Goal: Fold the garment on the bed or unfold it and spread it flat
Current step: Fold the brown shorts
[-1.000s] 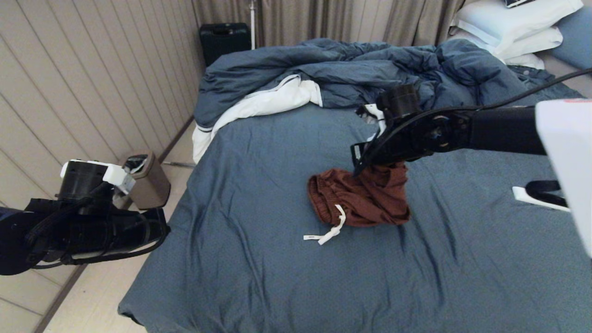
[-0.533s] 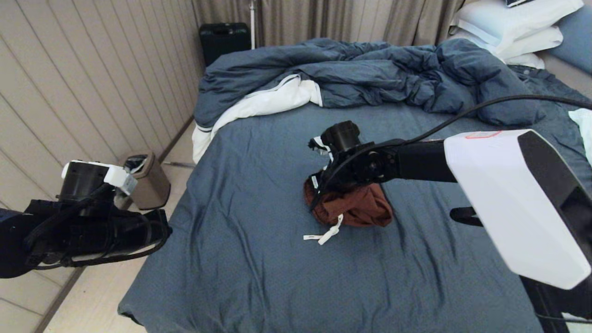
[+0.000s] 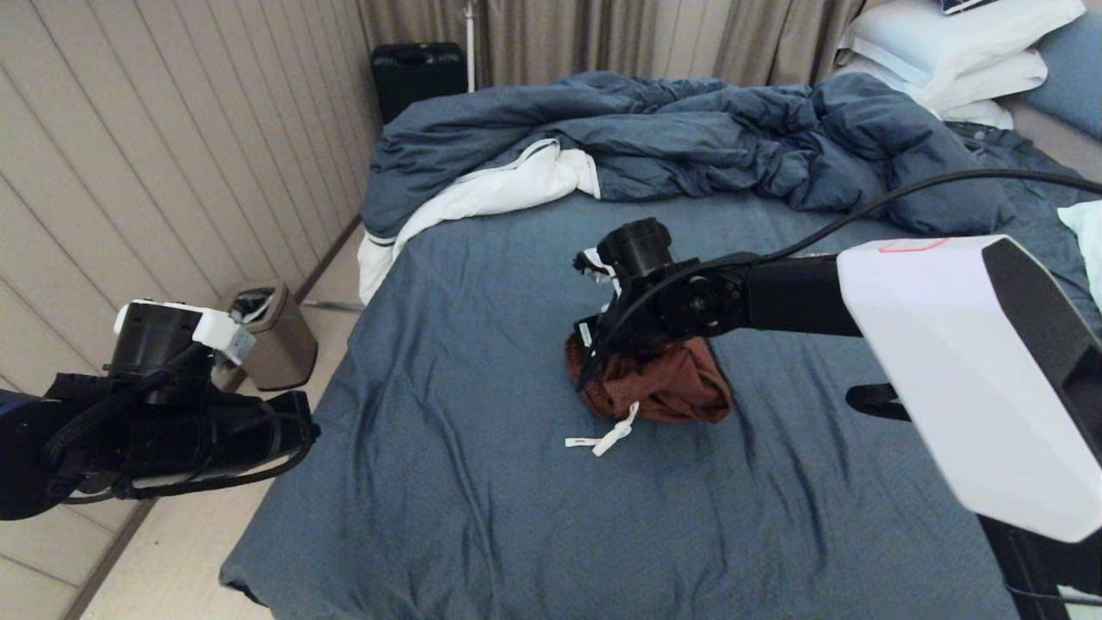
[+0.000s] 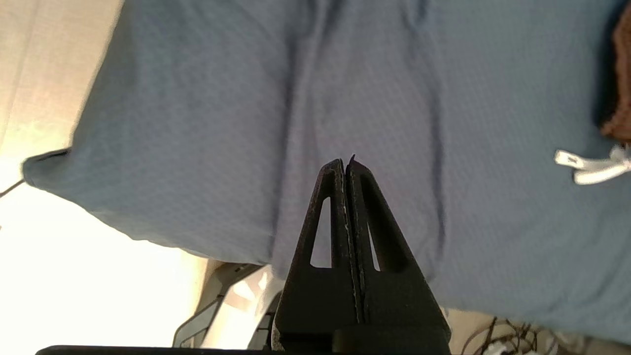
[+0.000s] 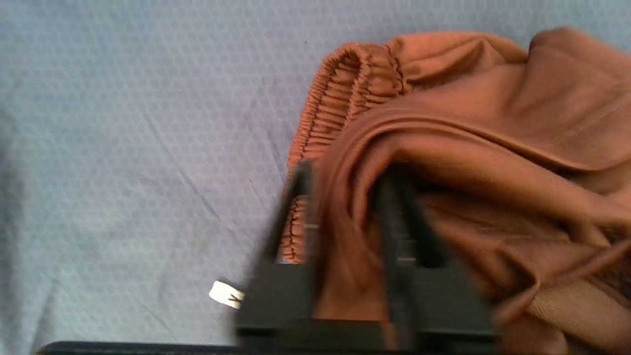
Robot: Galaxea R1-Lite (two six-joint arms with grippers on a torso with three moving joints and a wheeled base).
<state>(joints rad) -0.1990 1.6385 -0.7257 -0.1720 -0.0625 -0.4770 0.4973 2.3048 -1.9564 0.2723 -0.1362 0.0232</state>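
Observation:
The garment (image 3: pixel 676 387), rust-brown shorts, lies bunched in a compact heap in the middle of the bed (image 3: pixel 482 344), its white drawstring (image 3: pixel 607 435) trailing toward the front. My right gripper (image 3: pixel 592 362) sits down on the heap's left edge, beside the gathered waistband (image 5: pixel 345 84). In the right wrist view the right gripper (image 5: pixel 345 173) has its fingers apart, open, with a loose fold of the brown cloth (image 5: pixel 443 148) lying between them. My left gripper (image 3: pixel 297 422) hangs shut and empty off the bed's left side; its closed tips (image 4: pixel 345 162) point at bare sheet.
A rumpled dark blue duvet (image 3: pixel 671 138) with white lining fills the far end of the bed, and white pillows (image 3: pixel 947 52) are stacked at the far right. A small bin (image 3: pixel 275 336) and a dark suitcase (image 3: pixel 417 73) stand on the floor to the left.
My right arm swung left and carried the garment's far part over onto the waistband, so the heap is smaller. The right fingers have since parted. The left arm stayed put.

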